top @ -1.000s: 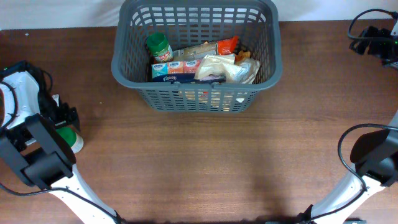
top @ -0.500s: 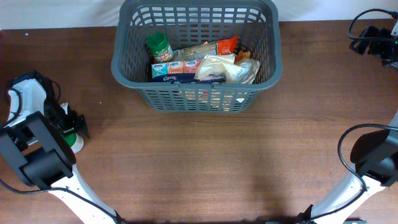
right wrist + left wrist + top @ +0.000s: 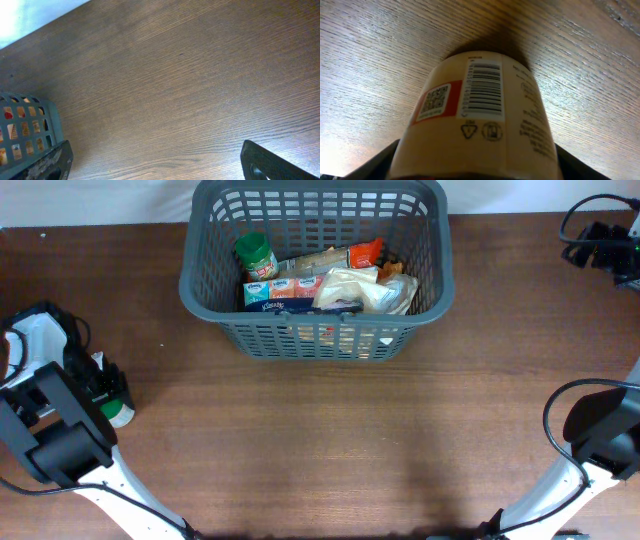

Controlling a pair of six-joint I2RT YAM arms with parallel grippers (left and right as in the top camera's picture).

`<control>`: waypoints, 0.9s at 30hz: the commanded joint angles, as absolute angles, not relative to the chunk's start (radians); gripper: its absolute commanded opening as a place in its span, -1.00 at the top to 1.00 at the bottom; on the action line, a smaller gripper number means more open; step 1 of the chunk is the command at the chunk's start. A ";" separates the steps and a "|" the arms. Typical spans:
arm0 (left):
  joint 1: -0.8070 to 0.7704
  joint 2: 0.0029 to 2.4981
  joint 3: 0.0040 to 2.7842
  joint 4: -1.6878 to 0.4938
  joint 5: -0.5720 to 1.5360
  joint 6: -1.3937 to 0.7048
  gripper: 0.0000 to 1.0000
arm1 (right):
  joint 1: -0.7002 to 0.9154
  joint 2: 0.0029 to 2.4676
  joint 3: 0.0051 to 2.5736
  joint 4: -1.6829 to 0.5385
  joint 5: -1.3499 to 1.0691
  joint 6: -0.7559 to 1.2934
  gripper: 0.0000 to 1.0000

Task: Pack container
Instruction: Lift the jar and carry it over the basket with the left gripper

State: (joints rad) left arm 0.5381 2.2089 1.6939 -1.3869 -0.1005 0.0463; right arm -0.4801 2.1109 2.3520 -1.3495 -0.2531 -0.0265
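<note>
Brown wood desk (image 3: 330, 450). Big grey container (image 3: 312, 338) sits at far middle of desk, packs (image 3: 335, 288) and green-lid jar (image 3: 256, 256) inside. Left tool (image 3: 106, 388) low at left edge, pinching cream bottle (image 3: 480, 125) with barcode. Right tool (image 3: 155, 167) at far right corner, fingers spread wide above desk.

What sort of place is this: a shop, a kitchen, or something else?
Likely a robot test bench, not a shop: a left arm and a right arm flank a wooden table, where a grey basket holds groceries.
</note>
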 commanded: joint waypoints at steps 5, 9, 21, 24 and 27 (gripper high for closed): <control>0.544 2.210 1.685 -1.384 -0.089 0.052 0.05 | -0.485 2.096 2.346 -1.346 -0.258 -0.021 -0.98; 0.544 2.210 1.689 -1.348 0.024 0.054 0.49 | -0.485 2.096 2.346 -1.346 -0.258 -0.021 -0.97; 0.532 2.210 2.125 -1.332 0.365 0.109 0.96 | -0.485 2.096 2.346 -1.346 -0.258 -0.021 -0.97; 0.501 2.210 2.325 -1.315 0.508 0.160 0.96 | -0.485 2.096 2.346 -1.346 -0.258 -0.021 -0.97; 0.440 2.210 2.575 -1.274 0.636 0.295 0.96 | -0.485 2.096 2.346 -1.346 -0.258 -0.021 -0.97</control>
State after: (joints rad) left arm 0.5053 2.2185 2.3478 -1.3067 0.4213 0.1467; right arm -0.4801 2.1109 2.3520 -1.3487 -0.2531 -0.0257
